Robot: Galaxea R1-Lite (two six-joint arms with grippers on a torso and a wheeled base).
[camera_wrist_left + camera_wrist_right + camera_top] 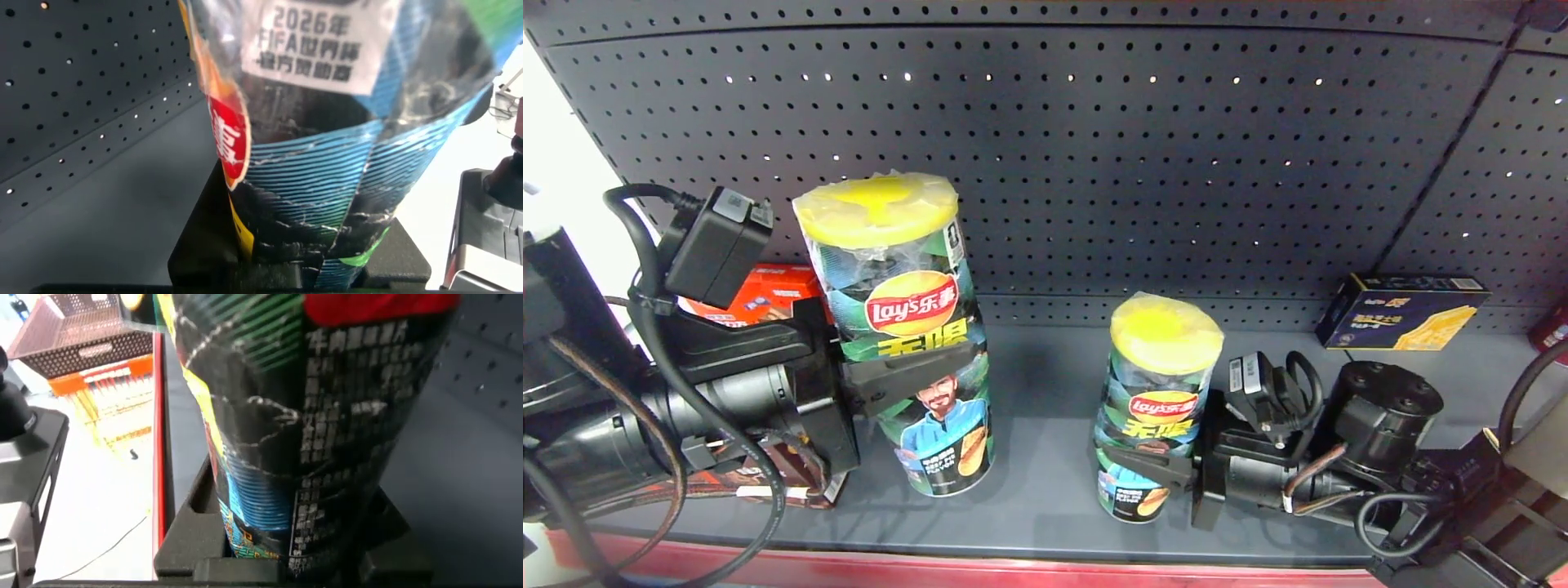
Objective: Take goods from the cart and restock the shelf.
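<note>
left gripper (907,369) clamps one chip canister (894,318), right gripper (1153,472) clamps the other chip canister (1161,384); a skewed release near the shelf (1045,457) front could topple either.

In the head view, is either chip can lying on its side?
No, the left chip can and the right chip can are both upright, each with its yellow lid on top.
</note>
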